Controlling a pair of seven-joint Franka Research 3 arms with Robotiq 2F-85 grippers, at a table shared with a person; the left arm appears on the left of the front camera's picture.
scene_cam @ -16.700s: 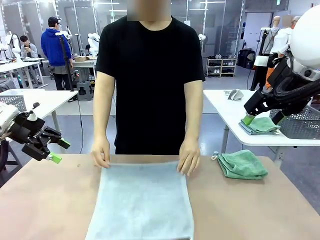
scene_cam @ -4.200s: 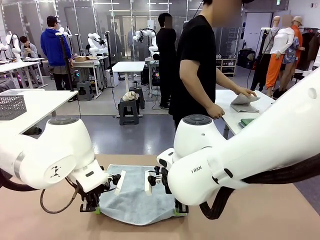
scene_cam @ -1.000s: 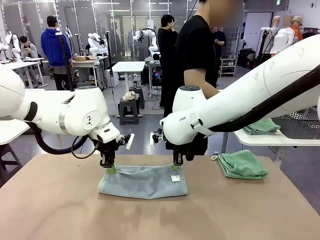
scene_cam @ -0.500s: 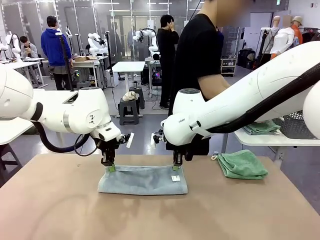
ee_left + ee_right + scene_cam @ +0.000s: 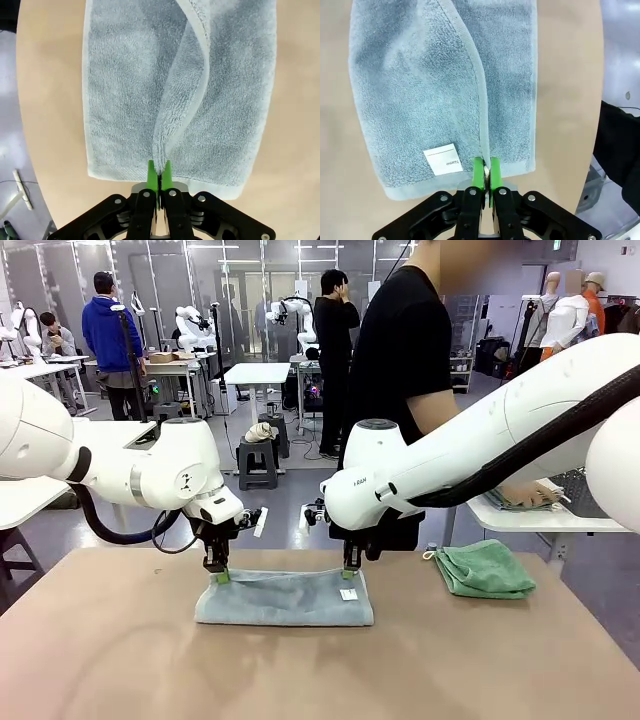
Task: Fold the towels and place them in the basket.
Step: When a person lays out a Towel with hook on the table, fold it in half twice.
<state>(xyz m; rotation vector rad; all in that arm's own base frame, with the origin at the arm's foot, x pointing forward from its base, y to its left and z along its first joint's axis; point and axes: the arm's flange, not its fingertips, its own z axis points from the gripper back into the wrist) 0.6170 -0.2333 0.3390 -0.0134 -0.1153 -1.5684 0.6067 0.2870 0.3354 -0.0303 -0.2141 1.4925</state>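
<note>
You hold one blue towel [image 5: 285, 598], folded at the middle of the table [image 5: 100, 660]: left gripper [image 5: 217, 575] and right gripper [image 5: 349, 570] each pinch its far edge, jaws clamped; green towel [image 5: 485, 570] at table's far right.

My front camera sits high at the robot's edge of the table [image 5: 100, 660], facing across toward the person [image 5: 400, 350]. Each wrist camera looks straight down from close above — all three views share the pale blue-grey towel [image 5: 285, 598], the wrists seeing opposite ends.
</note>
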